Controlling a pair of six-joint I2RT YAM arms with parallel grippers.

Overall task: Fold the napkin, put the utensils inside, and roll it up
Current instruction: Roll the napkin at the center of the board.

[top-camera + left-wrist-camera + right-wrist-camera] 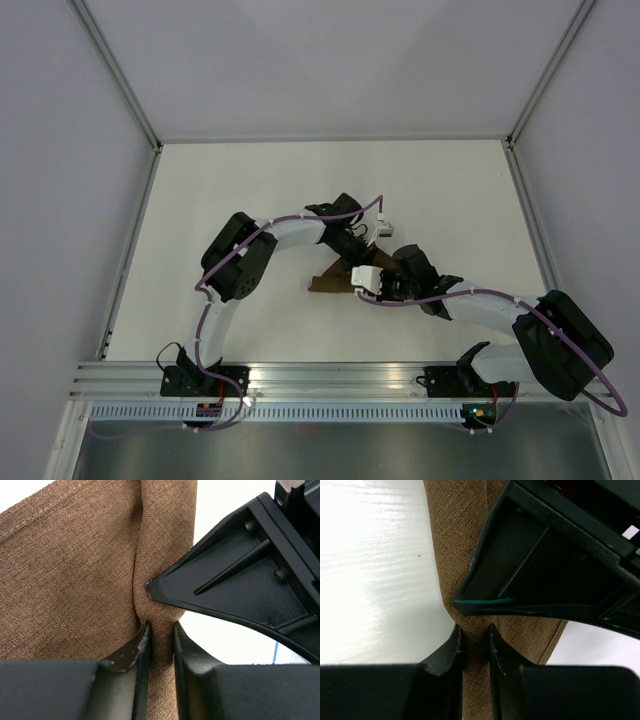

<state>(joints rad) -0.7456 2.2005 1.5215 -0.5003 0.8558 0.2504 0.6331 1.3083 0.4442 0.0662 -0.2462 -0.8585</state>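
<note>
**Tool state.** The left gripper (160, 630) has its jaws closed and pinches a raised ridge of the brown woven square cloth napkin (75, 580). The right gripper (476, 632) also has its jaws closed on a ridge of that cloth. Each tool sees the other's black finger just ahead of its own fingertips. The napkin lies bunched into a small wedge between and beneath both tools, on the white table (370, 570).

**Hazards**
- Both pinches sit close together. If either arm pulls away, the cloth tightens and may slip from the weaker pinch, or drag and spoil the fold.
- The fingers nearly meet, so a small sideways shift risks a collision.
- The slim teal-handled table knife cannot be identified. A thin teal line (482, 601) just ahead of the right fingertips is on the left gripper's black finger. If the knife sits inside the bunch, lifting could tip it out
</note>
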